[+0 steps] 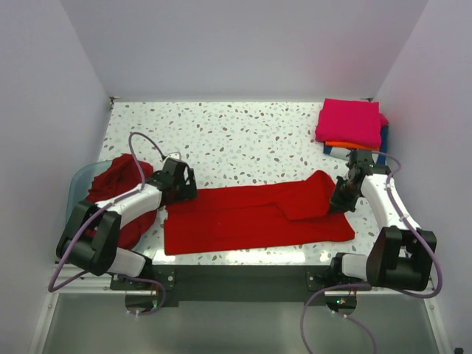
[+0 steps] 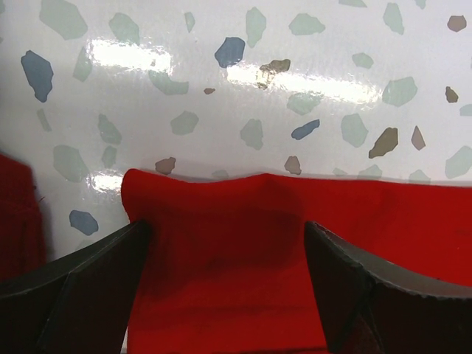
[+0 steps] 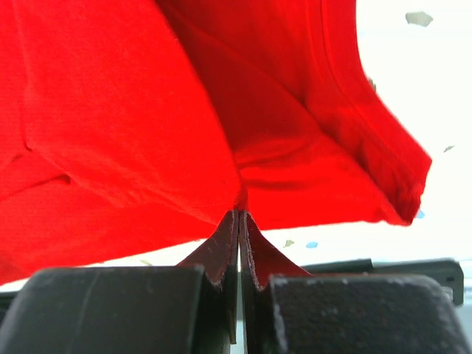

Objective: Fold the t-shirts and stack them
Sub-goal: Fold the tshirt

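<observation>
Cloth of the red t-shirt [image 1: 251, 217], flat on the near tabletop [image 1: 243, 133], seems light and limp. The right hand [image 1: 338, 205] pinches its right edge, closed tight. The left hand [image 1: 183, 193] gapes empty over the left corner, probably the best hold.

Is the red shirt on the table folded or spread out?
Partly folded: the red shirt lies in a long flat band, its right end doubled back and pinched by the right gripper.

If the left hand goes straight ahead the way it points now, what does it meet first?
Probably the spread red t-shirt, whose edge lies between the left hand's open fingers; depth is unclear.
</observation>
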{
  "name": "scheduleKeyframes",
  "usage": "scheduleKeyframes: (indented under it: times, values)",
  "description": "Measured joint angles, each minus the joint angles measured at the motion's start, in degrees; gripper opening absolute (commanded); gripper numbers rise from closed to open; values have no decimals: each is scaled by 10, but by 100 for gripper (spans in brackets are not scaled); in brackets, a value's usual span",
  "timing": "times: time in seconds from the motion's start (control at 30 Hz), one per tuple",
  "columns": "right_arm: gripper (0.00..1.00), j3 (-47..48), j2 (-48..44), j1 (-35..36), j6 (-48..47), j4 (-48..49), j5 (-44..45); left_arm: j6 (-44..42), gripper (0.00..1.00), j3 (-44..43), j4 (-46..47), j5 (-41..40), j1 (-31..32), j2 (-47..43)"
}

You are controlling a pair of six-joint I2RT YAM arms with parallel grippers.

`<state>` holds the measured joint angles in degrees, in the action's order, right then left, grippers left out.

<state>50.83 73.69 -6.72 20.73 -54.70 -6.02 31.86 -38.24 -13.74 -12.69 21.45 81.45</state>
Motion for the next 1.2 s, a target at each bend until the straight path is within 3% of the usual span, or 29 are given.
scheduleKeyframes:
  times: [0.47, 1.2]
  values:
    - [0, 19, -14, 8, -3, -93, -13, -1, 91, 0, 12, 35, 0, -2]
    - [0, -10, -19, 50, 10, -107, -25, -2, 91, 0, 18, 50, 0, -3]
